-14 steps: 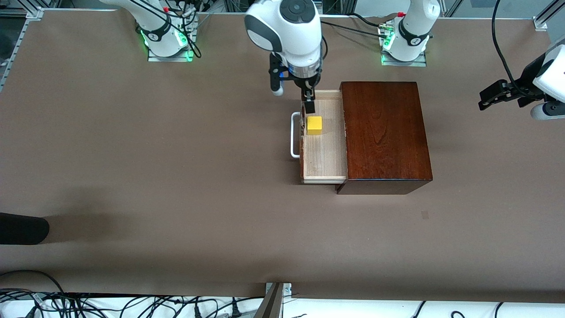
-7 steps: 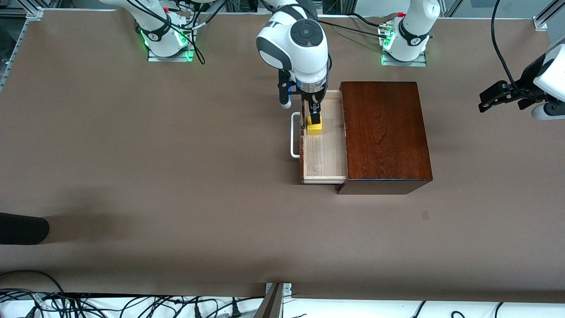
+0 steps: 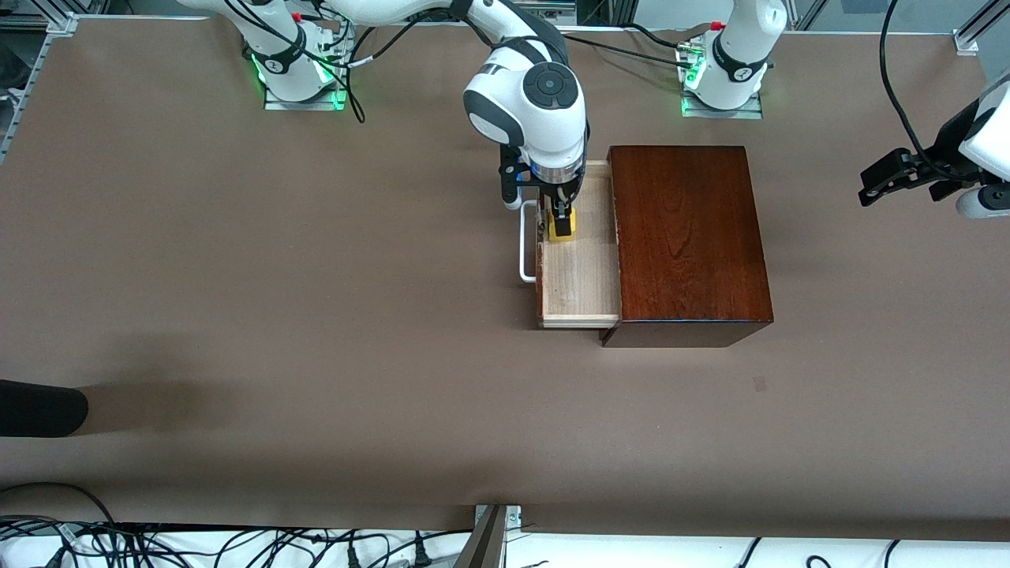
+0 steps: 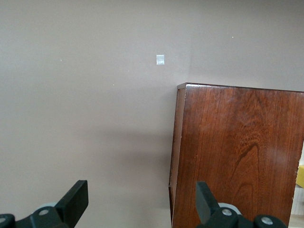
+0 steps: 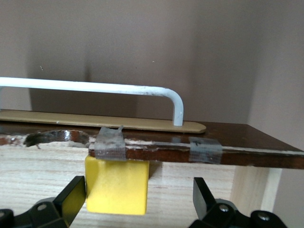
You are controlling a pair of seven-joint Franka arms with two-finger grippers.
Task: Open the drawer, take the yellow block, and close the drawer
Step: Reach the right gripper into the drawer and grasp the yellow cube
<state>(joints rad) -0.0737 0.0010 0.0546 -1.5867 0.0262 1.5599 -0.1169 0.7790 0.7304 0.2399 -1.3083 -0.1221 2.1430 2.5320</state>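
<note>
The drawer (image 3: 580,284) stands pulled out of the dark mahogany box (image 3: 686,237), its white handle (image 3: 524,252) toward the right arm's end of the table. The yellow block (image 3: 555,234) sits on the drawer floor close to the drawer front. My right gripper (image 3: 559,219) is down in the drawer, open, its fingers on either side of the block (image 5: 118,187). One finger (image 5: 73,197) is close beside the block and the other stands well apart. My left gripper (image 3: 892,175) waits open with nothing in it, over the table past the box at the left arm's end.
Two strips of grey tape (image 5: 110,145) cling to the top edge of the drawer front. A black object (image 3: 39,408) pokes in at the table edge at the right arm's end. Cables (image 3: 197,544) run along the edge nearest the front camera.
My right gripper has come down into the drawer and now straddles the yellow block, its fingers still apart. The left arm has barely shifted.
</note>
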